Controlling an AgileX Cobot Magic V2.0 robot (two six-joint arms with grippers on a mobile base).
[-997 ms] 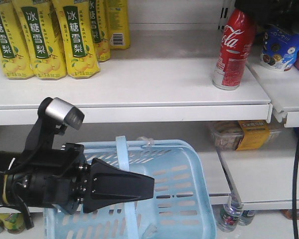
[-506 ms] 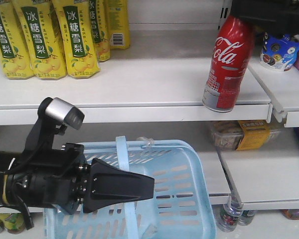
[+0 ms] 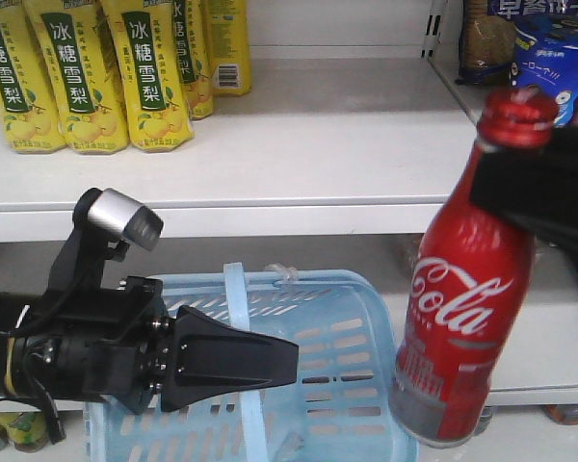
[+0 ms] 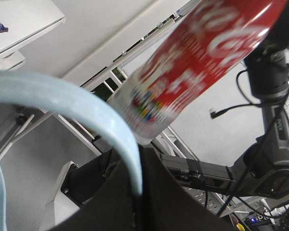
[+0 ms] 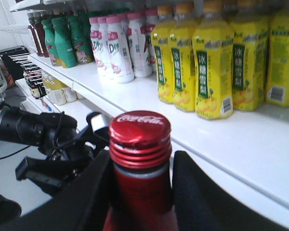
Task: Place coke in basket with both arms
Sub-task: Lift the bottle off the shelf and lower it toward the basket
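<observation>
The coke (image 3: 462, 298) is a metal bottle: stiff, so it will not give under a squeeze, but its painted skin looks smooth and likely slippery. I cannot tell whether it is full; if it is, the weight hangs low and will try to swing. The best hold is the narrow neck just under the cap (image 5: 139, 132), where the threaded ridges act as a stop against sliding.

That is where my right gripper (image 5: 140, 192) has it, 2 fingers pressed on either side of the neck with the cap standing clear above them. The body hangs below my hand in the air, in front of the shelf (image 3: 318, 164), leaning with its base swung toward my left.

My left gripper (image 3: 279, 361) is pinched on the handle (image 3: 235, 298), holding up the basket (image 3: 318, 279). The bottle's base sits at the basket's right rim. From the left wrist it hangs just above the handle's arc, and I judge it not yet inside.
</observation>
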